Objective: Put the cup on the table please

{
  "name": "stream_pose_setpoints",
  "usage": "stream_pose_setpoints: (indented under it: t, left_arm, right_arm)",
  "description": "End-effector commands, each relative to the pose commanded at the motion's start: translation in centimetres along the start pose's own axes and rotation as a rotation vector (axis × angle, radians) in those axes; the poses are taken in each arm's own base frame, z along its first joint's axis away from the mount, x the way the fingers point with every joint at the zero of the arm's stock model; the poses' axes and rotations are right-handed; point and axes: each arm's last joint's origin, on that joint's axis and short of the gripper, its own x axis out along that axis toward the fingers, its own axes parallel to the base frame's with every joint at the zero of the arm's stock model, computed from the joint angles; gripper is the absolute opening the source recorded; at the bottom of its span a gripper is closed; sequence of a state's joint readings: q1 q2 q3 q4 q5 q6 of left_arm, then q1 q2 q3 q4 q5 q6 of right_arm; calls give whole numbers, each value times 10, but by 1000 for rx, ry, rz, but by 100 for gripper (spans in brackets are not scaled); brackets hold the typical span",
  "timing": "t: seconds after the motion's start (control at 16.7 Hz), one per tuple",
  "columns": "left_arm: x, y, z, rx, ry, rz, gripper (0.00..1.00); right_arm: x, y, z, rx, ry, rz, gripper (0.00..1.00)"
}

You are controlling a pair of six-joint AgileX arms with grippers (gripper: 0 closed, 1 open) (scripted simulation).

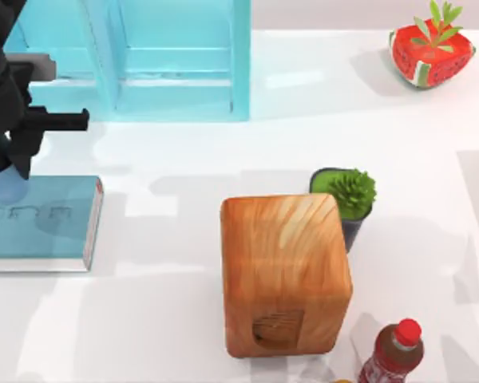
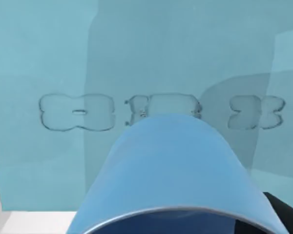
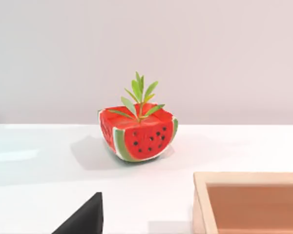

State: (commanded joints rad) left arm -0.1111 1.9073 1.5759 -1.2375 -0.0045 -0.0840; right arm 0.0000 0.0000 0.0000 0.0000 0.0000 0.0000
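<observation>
Top view puts my left gripper at the far left edge of the table, hanging over the far edge of the teal book, with a patch of light blue just under the black fingers that I take to be the cup, though the arm hides most of it. In the left wrist view the cup sits close under the camera, its wall tapering away toward the book's cover and its embossed lettering, so the gripper appears clamped on it, carried above the book rather than resting. The long axis seems to run along the gripper's reach, narrow end toward the book. The carry is in hand; next the arm must clear the book, reach bare white tabletop, lower and let go. My right arm is parked, looking toward the watermelon planter
</observation>
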Motion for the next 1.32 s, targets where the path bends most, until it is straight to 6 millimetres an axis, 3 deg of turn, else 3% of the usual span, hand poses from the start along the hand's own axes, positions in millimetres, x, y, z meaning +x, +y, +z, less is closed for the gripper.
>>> stream_pose_setpoints:
  t: [0.18, 0.36, 0.72, 1.02, 1.14, 1.32]
  left_arm:
    - [3, -3, 3, 0, 11, 3, 0]
    - [3, -27, 16, -4, 37, 15, 0]
    - [-13, -122, 46, -6, 16, 31, 0]
    - [-20, -196, 38, -3, -6, 29, 0]
    - [-19, -210, 34, -2, -5, 31, 0]
    - [-19, -212, 33, -2, -5, 31, 0]
  right_arm:
    - [0, 0, 0, 0, 0, 0, 100]
    - [0, 0, 0, 0, 0, 0, 100]
    - [0, 0, 0, 0, 0, 0, 100]
    - [0, 0, 0, 0, 0, 0, 100]
    - [0, 0, 0, 0, 0, 0, 100]
    - [0, 0, 0, 0, 0, 0, 100]
